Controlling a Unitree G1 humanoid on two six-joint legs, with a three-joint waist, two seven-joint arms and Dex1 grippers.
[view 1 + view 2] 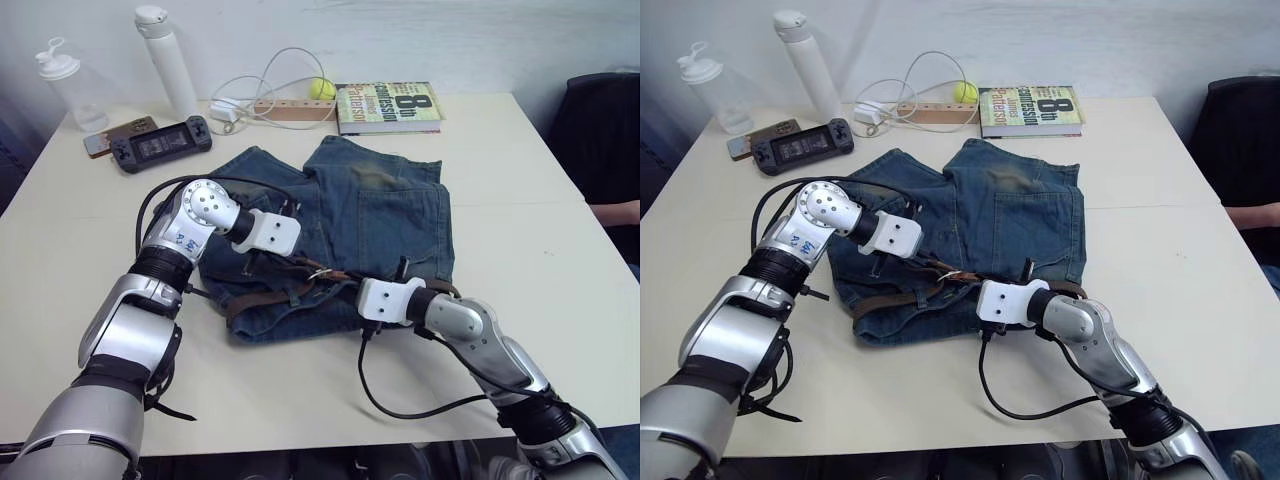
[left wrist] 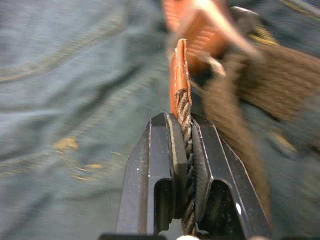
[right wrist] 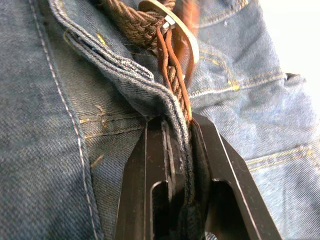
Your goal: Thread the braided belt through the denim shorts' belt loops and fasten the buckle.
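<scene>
On the cream table [image 1: 560, 250], mid-frame, the denim shorts [image 1: 390, 215] are lying flat w/ the waistband toward the robot, and the braided belt [image 1: 262, 297] is running along that waistband.

Progress, as a judgement: threading is looking mostly done, since the belt is sitting along the waist from the left edge to the right arm; can't confirm each of the belt loops, they're too small to pick out. Fastening is looking like the step in hand. Both belt ends are meeting at the waist centre, by the buckle [image 1: 954, 275], but it isn't looking closed yet: the prong's seating can't be made out.

The left gripper [image 2: 183, 145] is clamping the belt edge-on, just behind its tan leather tip [image 2: 179, 75], w/ both fingers pressing the braid. The right gripper [image 3: 181, 131] is pinching the belt together w/ a fold of the waistband hem, close to the buckle [image 3: 172, 22].

Materials: the belt is showing as a dark-brown woven cord braid, ropey and ridged, prob. flexing easily and giving the pads good bite. The tip is a flat, smooth, orange-tan leather w/ a stitched edge, stiffer than the braid. The buckle is a rounded, pale metal frame, hard and slick. The denim is heavy, faded blue, w/ yellowish topstitching and brownish worn patches, bunching into thick folded seams at the waist.
</scene>
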